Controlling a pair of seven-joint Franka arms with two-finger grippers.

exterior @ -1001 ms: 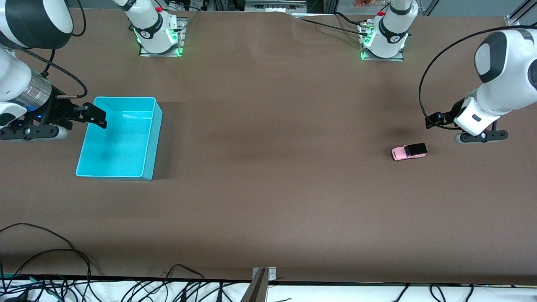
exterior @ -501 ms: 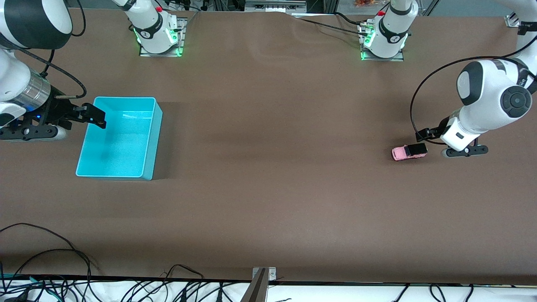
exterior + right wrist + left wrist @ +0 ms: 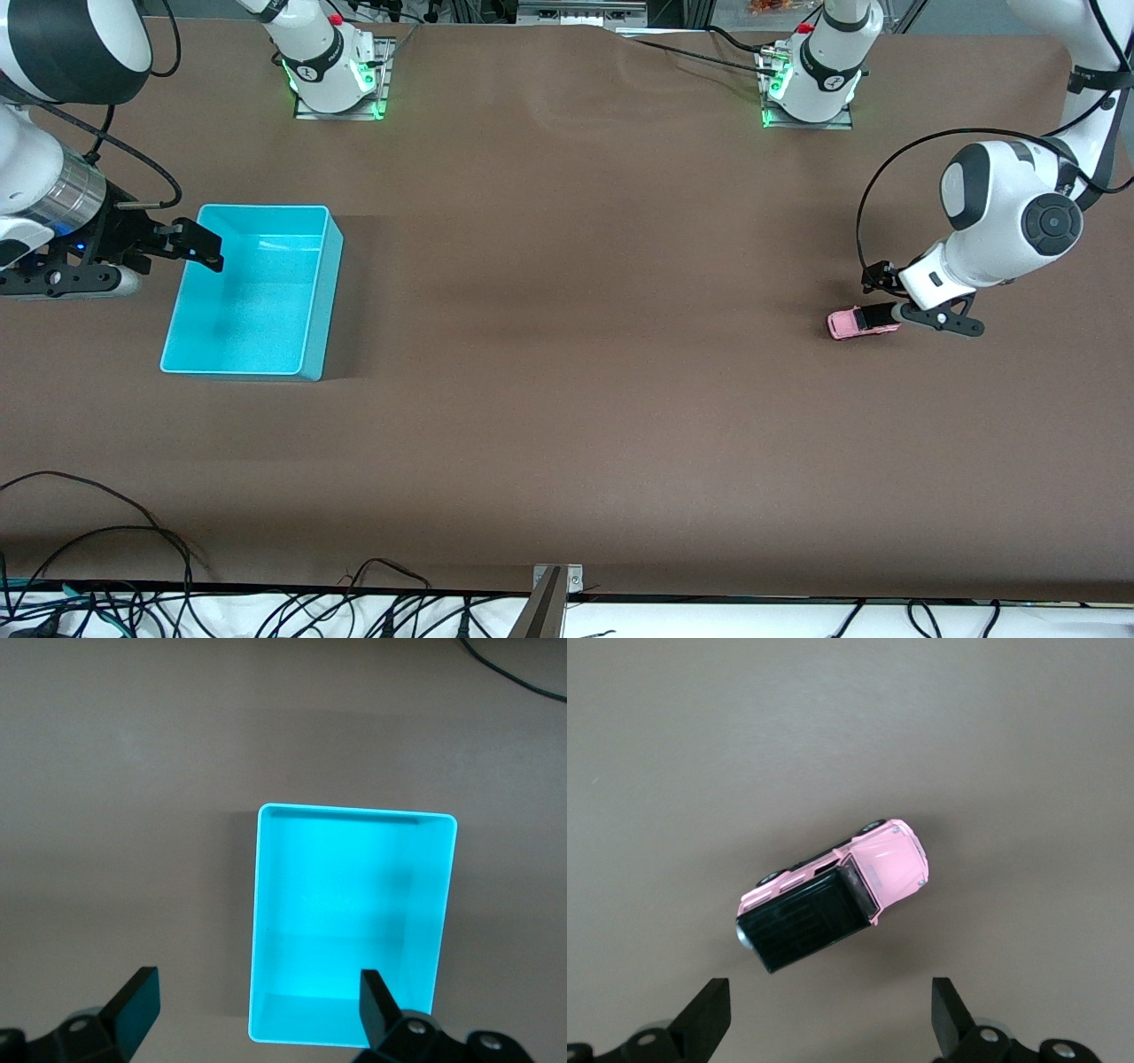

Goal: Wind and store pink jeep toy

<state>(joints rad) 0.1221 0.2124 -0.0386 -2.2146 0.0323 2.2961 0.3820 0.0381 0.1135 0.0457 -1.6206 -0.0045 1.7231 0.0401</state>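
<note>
At the right arm's end of the brown table (image 3: 567, 399), the right gripper (image 3: 190, 248) hangs over the rim of a turquoise rectangular plastic bin (image 3: 252, 292), where it waits. Its black fingers (image 3: 133, 1005) are spread wide with nothing between them, and its wrist view looks straight down into the bin (image 3: 350, 921), which holds nothing.

Toward the left arm's end of the table, the pink jeep toy (image 3: 861, 321) stands on its wheels on the bare surface, well apart from the bin. It is a tiny light-pink car with a smooth pink bonnet, a glossy black ribbed roof panel over its rear half, and dark wheels with pale hubs showing along one side (image 3: 833, 895). Its pink nose points toward the right arm's end of the table; the black panel lies toward the left gripper.

The left gripper (image 3: 886, 306) is low over the black end of the toy. Its two dark fingers (image 3: 709, 1014) stand wide apart and grasp nothing; in its wrist view the car lies between and ahead of the fingertips, turned at a slant to the line between them, not touching either.

No brand, label or writing can be read on the toy or the bin.
</note>
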